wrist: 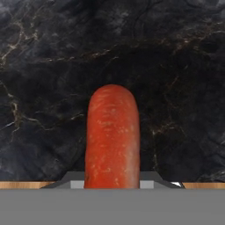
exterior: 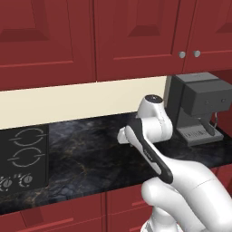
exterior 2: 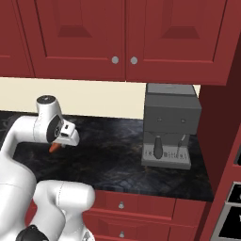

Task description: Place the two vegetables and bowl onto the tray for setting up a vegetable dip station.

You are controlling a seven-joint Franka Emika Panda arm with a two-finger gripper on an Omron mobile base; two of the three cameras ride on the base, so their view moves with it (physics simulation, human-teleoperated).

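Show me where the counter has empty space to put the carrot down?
The dark marble counter is bare between the stove burners on one side and the coffee machine on the other. It is crowded only by the coffee machine. The gripper holds the carrot above that bare stretch.

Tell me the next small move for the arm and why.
Probably carry the carrot toward the tray and keep the fingers closed on it. In the hand view the carrot sticks out from the gripper over bare dark counter, with only a thin wooden edge low in that view, so it seems not yet over a place to set it down.
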